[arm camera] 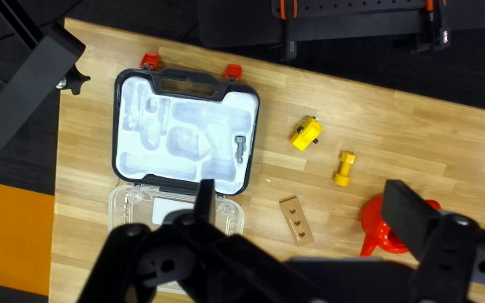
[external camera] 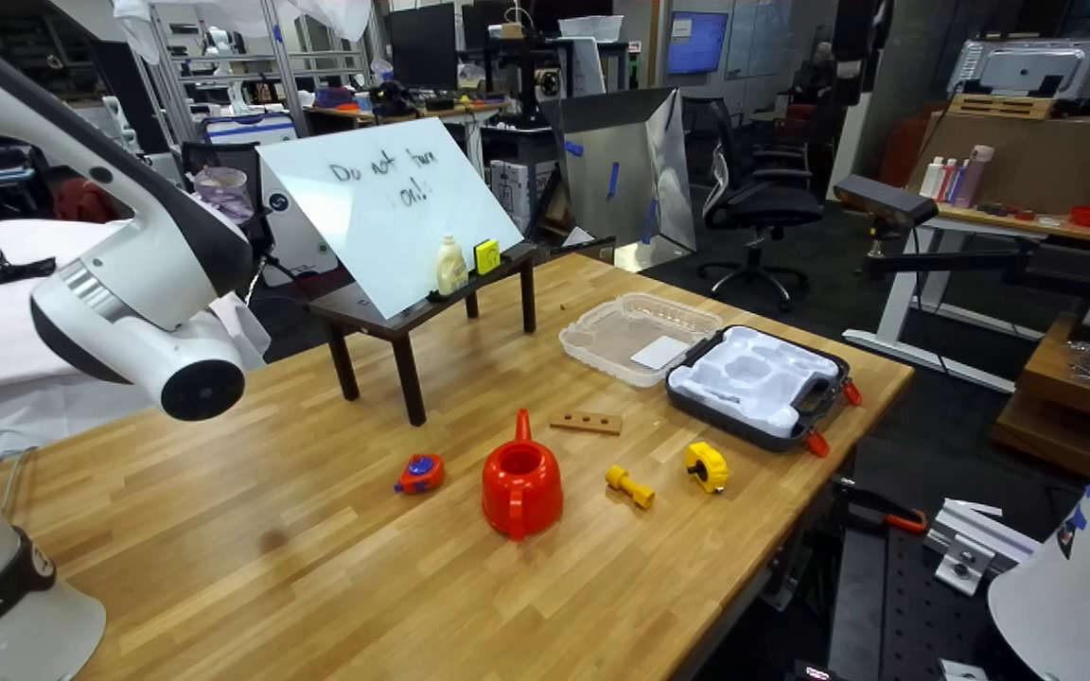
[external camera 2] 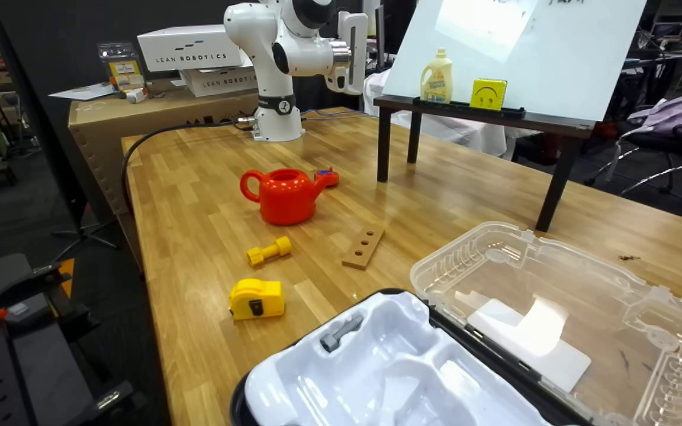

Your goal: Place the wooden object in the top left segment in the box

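Note:
The wooden object (arm camera: 296, 222) is a flat tan-brown block with a row of 3 holes, lying on the table in both exterior views. In the wrist view it sits below my gripper (arm camera: 301, 195), between the two spread black fingers and well beneath them. The jaws stand wide apart and hold nothing. The box (arm camera: 166, 182) lies open to the left in the wrist view, with a black rim and a white moulded interior of several segments. A grey bolt (arm camera: 240, 148) rests in one slot there. In an exterior view the box (external camera 2: 276, 384) fills the lower foreground.
A red teapot (external camera: 523, 487), a yellow bolt-shaped piece (arm camera: 345, 169), a yellow tape measure (arm camera: 306, 134) and a small red-purple piece (external camera: 420, 473) stand around the block. The box's clear lid (external camera: 635, 336) lies flat behind it. A dark stand bears a whiteboard (external camera: 384, 208).

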Robot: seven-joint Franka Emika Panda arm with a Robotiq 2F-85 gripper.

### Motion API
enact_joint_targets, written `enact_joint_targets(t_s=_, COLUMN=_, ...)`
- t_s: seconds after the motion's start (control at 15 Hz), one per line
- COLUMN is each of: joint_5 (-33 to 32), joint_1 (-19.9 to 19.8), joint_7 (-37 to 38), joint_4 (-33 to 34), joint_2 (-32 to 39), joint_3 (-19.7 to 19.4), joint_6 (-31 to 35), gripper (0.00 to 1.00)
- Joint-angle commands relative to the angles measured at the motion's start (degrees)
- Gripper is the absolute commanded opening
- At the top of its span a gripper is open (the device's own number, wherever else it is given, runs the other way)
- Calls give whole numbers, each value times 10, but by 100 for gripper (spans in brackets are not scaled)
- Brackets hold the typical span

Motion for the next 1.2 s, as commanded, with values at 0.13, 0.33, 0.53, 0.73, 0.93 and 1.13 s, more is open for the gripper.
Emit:
enact_joint_targets(t_s=0.13, joint_5=5, joint_1=20, joint_7=-4, joint_4=11, joint_2=17, joint_3=11, joint_6=5, gripper=100)
enact_joint_targets(t_s=0.33, joint_5=21, joint_1=39, joint_7=0, joint_4=28, joint_2=46, joint_3=25, joint_6=11, gripper=100)
enact_joint_targets(t_s=0.53, joint_5=29, joint_1=47, joint_7=11, joint_4=33, joint_2=63, joint_3=34, joint_6=16, gripper=100)
enact_joint_targets(t_s=0.73, joint_5=-1, joint_1=3, joint_7=1, joint_4=1, joint_2=0, joint_3=-2, joint_6=-2, gripper=100)
enact_joint_targets(t_s=0.93, joint_5=4, joint_1=22, joint_7=2, joint_4=3, joint_2=7, joint_3=9, joint_6=2, gripper=100)
enact_joint_targets(t_s=1.13, joint_5=5, joint_1=26, joint_7=0, joint_4=11, joint_2=25, joint_3=8, joint_6=15, gripper=100)
